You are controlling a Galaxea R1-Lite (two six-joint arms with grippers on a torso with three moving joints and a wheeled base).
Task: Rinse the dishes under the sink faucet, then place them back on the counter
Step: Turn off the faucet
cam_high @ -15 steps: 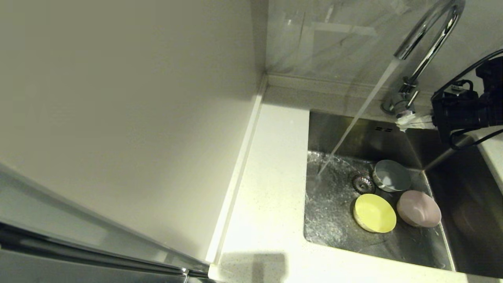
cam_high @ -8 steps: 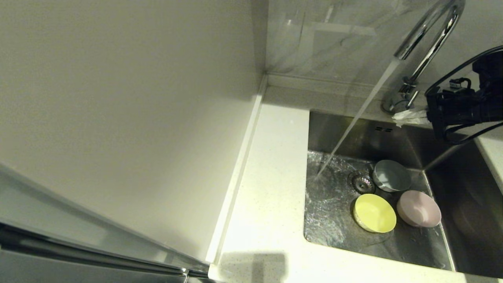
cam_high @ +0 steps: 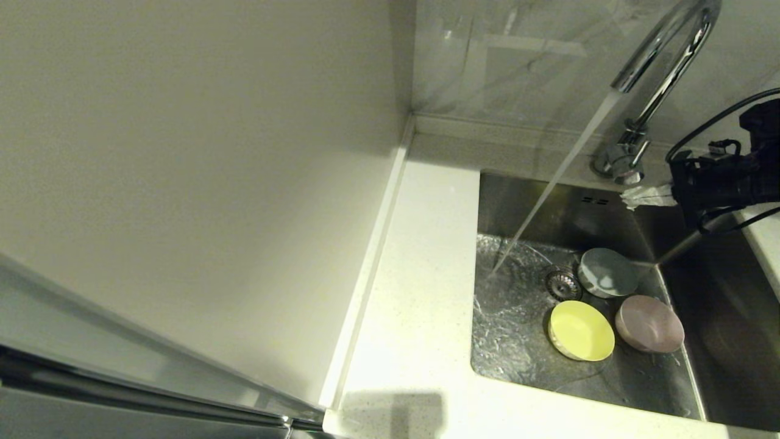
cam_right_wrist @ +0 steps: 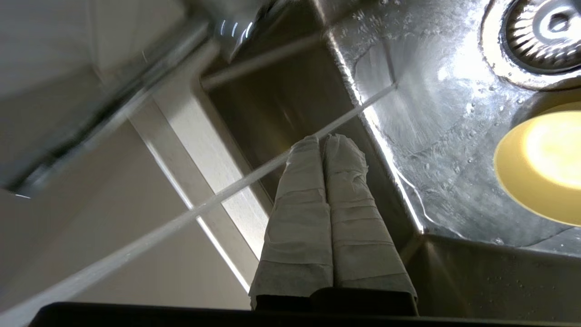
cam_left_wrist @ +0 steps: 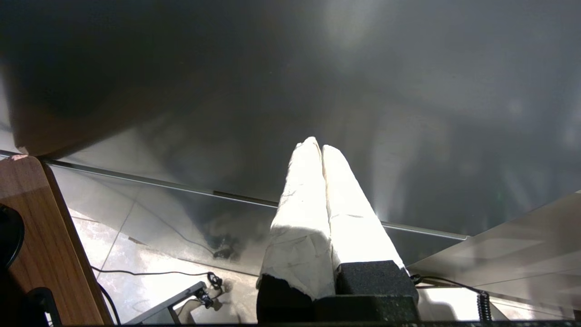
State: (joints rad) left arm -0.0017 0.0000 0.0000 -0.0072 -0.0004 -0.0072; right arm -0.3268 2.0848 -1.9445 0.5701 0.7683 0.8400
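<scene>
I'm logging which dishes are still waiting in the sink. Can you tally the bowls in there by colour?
Pale blue bowl: 1
Pale pink bowl: 1
Yellow bowl: 1
Total: 3, all on the floor of the sink

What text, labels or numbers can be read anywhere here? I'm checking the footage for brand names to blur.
None. No readable text shows in any view.
The faucet, sink, counter and the three bowls, blue, yellow and pink, bear no visible print.
The wrapped right gripper and left gripper show no markings either.
</scene>
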